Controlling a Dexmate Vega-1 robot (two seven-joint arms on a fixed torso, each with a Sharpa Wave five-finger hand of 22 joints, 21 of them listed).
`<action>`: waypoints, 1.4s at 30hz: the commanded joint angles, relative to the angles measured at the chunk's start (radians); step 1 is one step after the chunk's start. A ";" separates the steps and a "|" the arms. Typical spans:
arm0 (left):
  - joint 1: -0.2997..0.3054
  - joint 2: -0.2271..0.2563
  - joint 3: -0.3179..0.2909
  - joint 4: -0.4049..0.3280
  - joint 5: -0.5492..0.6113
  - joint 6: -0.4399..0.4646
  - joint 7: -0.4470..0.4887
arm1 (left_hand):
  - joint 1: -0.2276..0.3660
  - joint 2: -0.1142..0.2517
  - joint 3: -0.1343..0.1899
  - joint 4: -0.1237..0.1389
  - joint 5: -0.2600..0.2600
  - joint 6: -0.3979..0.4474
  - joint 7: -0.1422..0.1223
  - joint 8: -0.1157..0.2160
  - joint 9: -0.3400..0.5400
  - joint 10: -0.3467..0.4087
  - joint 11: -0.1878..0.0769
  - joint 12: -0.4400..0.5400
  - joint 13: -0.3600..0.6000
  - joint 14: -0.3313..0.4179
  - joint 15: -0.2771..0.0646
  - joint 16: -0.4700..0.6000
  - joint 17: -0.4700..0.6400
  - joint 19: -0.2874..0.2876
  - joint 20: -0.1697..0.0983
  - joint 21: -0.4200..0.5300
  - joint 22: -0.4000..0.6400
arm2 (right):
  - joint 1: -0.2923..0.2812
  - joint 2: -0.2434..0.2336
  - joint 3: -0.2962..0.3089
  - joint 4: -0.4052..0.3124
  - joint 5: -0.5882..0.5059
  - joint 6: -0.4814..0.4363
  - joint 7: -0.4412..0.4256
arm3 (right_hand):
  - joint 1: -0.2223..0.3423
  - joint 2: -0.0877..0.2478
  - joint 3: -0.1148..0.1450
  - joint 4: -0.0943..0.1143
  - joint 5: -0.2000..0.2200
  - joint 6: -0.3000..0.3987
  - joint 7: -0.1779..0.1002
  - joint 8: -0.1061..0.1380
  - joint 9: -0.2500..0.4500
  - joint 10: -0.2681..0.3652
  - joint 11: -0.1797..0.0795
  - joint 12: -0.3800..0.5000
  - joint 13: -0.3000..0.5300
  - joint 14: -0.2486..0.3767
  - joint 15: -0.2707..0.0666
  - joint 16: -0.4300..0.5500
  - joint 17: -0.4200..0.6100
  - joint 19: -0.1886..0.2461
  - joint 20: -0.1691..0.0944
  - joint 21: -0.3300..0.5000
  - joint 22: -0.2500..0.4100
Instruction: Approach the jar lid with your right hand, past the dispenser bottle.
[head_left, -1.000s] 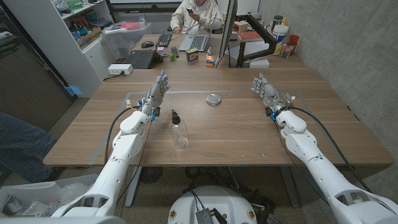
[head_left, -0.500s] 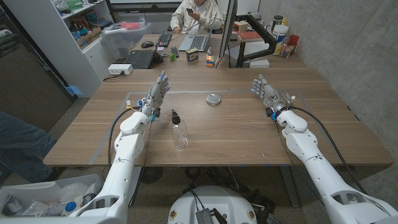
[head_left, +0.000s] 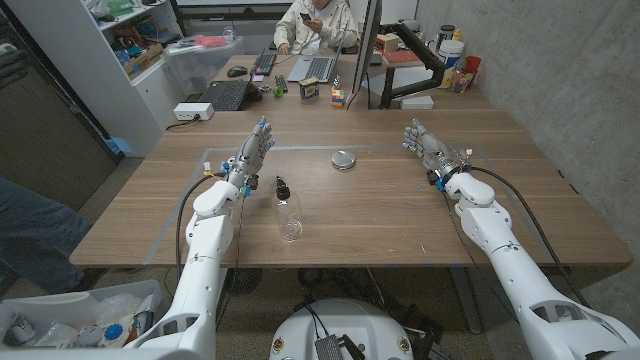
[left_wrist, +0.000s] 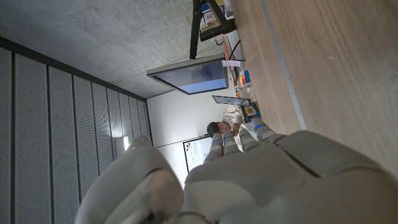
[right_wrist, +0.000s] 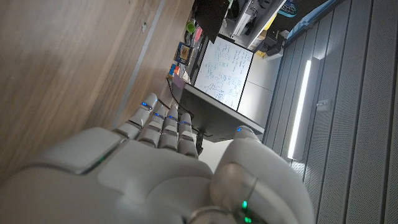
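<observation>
Right robot hand (head_left: 428, 150): fingers apart, holding nothing, at the counter's right side, well apart from the lid.
Left robot hand (head_left: 250, 156): fingers spread, empty, near the bottle.
Lid (head_left: 344, 159): flat on the counter (head_left: 380, 215), mid-far, between the two hands.
Bottle (head_left: 288, 210): standing upright, nearer than the lid and to its left.
Progress: approach barely begun; nearly the whole reach to the lid is left.
</observation>
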 joint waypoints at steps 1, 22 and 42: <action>-0.004 -0.025 -0.026 -0.003 0.033 -0.001 -0.024 | 0.006 0.005 0.002 -0.007 0.009 -0.008 -0.002 0.007 0.003 -0.009 0.001 0.006 0.003 -0.008 0.004 0.005 0.002 -0.059 -0.038 -0.002 0.004 | 0.031 -0.005 -0.015 0.008 -0.052 -0.038 0.017 | 0.014 -0.001 0.004 -0.005 0.002 -0.002 -0.005 0.004 -0.001 0.006 -0.003 0.001 0.003 0.011 -0.004 0.006 0.003 0.008 0.001 -0.007 0.005; 0.010 -0.029 -0.034 -0.024 0.046 -0.003 -0.045 | 0.008 0.008 -0.001 -0.009 0.010 -0.008 -0.003 0.007 0.003 -0.011 0.000 0.006 0.002 -0.009 0.004 0.005 0.002 -0.062 -0.031 -0.011 0.004 | 0.036 -0.007 -0.041 -0.015 -0.119 -0.036 0.002 | 0.018 -0.002 0.004 -0.012 0.003 -0.013 -0.018 0.002 -0.013 0.012 -0.010 0.001 0.003 0.012 -0.007 0.004 0.002 0.009 0.002 -0.020 0.006; 0.031 -0.027 -0.035 -0.050 0.052 0.002 -0.049 | 0.009 0.012 -0.004 -0.010 0.009 -0.007 -0.003 0.007 0.003 -0.013 0.002 0.006 0.002 -0.010 0.004 0.005 0.002 -0.064 -0.027 -0.019 0.005 | 0.047 -0.004 -0.056 0.037 -0.174 0.100 -0.003 | 0.037 -0.002 0.009 -0.030 0.009 -0.029 -0.041 0.001 -0.027 0.022 -0.024 0.002 0.003 0.024 -0.027 0.004 0.000 0.030 -0.005 -0.032 0.006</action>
